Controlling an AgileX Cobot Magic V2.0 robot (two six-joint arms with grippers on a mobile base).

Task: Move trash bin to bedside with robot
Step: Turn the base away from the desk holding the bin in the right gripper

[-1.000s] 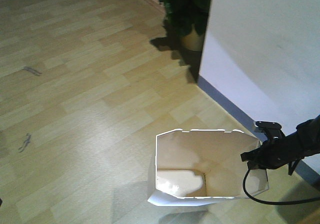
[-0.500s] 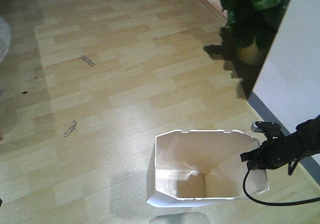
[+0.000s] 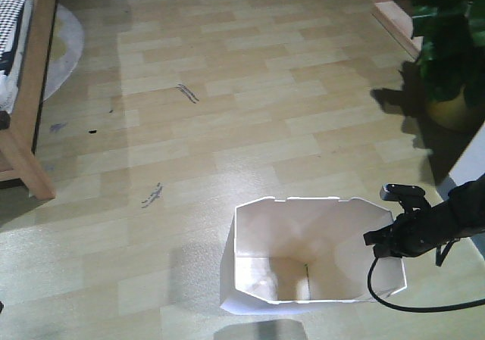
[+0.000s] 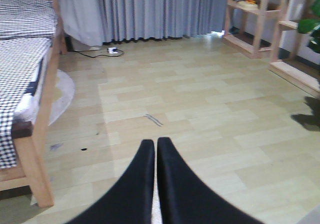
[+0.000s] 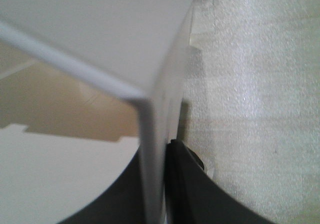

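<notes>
the bed (image 3: 29, 90) and potted plant (image 3: 447, 37) run off the picture's edges.

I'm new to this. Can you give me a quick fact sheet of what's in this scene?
Held item: white trash bin, upright
Right gripper: shut on the bin's right wall
Left gripper: shut, holding nothing
Bed: wooden frame, far left, apart from the bin
Potted plant: far right
Floor: light wood planks

No legible text, label, brand, number or sign anywhere.
</notes>
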